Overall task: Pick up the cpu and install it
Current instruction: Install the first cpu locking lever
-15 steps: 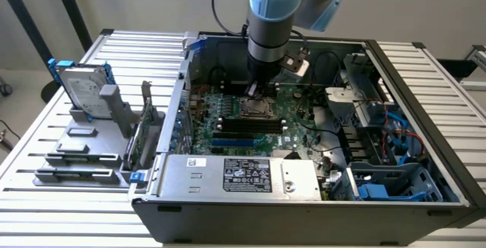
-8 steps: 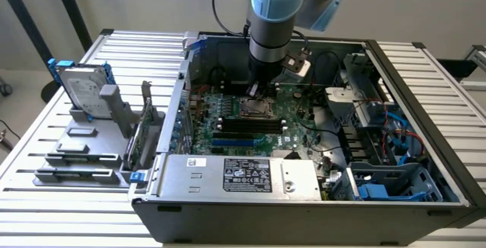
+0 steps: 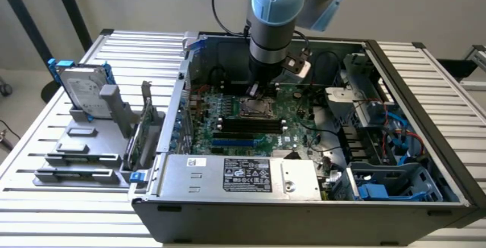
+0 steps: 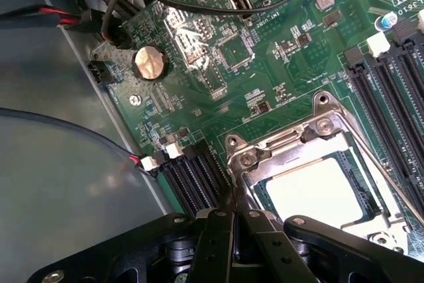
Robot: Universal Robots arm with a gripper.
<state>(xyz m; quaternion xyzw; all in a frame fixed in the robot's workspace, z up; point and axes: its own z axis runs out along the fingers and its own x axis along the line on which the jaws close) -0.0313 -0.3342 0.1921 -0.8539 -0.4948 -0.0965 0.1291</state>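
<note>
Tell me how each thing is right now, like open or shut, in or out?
cpu: lying flat in its socket on the motherboard, silver top up.
socket frame: open around the chip, nothing covering it.
gripper: fingers shut together, holding nothing, just above the socket's edge.
computer case: side open, insides showing.
hard drive: standing upright in the grey holder outside the case.
memory slots: empty.

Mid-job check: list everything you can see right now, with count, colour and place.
Open grey metal computer case: one, on the slatted table.
Green motherboard: one, inside the case.
Flat square silver-topped cpu: one, lying in the metal-framed socket.
Round silver coin battery: one, on the board.
Silver hard drive in blue frame: one, upright on the grey holder, exterior view's left.
Grey power supply box: one, case front.
Black gripper: one, beside the socket.
</note>
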